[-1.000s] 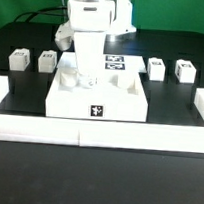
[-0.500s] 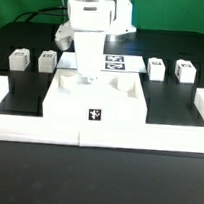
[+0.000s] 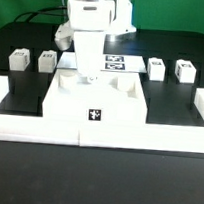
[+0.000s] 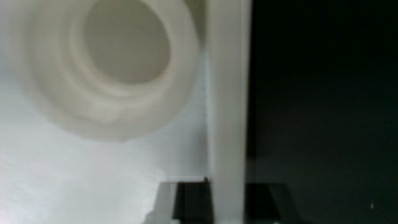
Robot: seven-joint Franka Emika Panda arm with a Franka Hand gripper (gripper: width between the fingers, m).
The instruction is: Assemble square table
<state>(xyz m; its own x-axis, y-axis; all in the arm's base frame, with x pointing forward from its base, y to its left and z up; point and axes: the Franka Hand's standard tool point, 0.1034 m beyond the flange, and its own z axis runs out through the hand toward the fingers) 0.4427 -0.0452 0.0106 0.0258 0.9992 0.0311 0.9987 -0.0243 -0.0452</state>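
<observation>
The square tabletop [image 3: 115, 99] lies flat in the middle of the black mat, with a tag on its near side face. My gripper [image 3: 89, 81] reaches straight down at the panel's far edge and is shut on that raised edge. In the wrist view the two dark fingers [image 4: 189, 203] pinch the thin white rim of the tabletop [image 4: 107, 150], and a round recess of the panel shows beside it. Two legs [image 3: 19, 59] [image 3: 46, 59] stand at the exterior view's left. Two more legs [image 3: 156, 67] [image 3: 184, 70] stand at its right.
The marker board [image 3: 116, 63] lies flat behind the tabletop, partly hidden by the arm. A low white border wall [image 3: 97, 139] runs along the front of the mat and turns up both sides.
The fingers have closed from wide apart onto the tabletop's far edge. The arm and legs stay where they were; the tabletop has shifted slightly toward the front wall.
</observation>
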